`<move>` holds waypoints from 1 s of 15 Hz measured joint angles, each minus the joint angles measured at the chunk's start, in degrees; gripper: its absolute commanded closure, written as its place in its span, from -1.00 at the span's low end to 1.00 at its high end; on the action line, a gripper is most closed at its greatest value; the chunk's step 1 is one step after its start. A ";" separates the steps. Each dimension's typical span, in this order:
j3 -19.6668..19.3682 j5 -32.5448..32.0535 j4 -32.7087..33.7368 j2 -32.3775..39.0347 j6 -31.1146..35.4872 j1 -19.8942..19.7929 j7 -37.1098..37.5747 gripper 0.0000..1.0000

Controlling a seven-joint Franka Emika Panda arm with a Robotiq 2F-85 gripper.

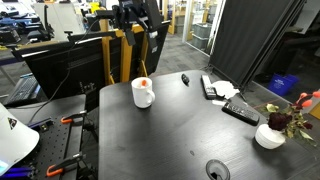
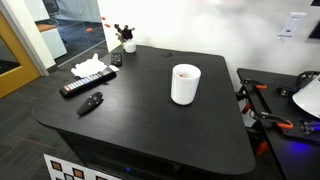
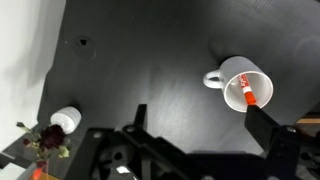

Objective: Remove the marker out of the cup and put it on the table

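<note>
Right of centre in the wrist view: marker leans inside cup, tip near the lower rim. Suggest centring over that tip, dropping straight down, pinching the shaft clear of the rim. Arm hangs high over table, pointing down; claw spread wide, empty.

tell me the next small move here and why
Likely slide the pincer across until it sits above the mug. In the wrist view the marker leans inside the mug, off to the side of the open pincer, which hangs well above the table and holds nothing.
</note>
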 measured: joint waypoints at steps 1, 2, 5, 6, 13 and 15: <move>-0.03 1.29 0.00 0.29 0.79 1.02 -2.55 -1.00; -0.08 2.62 0.00 0.72 1.78 2.01 -5.06 -1.00; -0.41 7.98 -0.08 2.94 5.09 4.77 -12.60 -1.00; -0.45 9.90 -0.22 3.81 6.33 5.43 -14.78 -1.00; 0.43 14.41 -3.61 8.68 16.63 6.28 -18.64 -1.00; 0.65 14.47 -4.48 10.08 18.39 6.28 -18.64 -1.00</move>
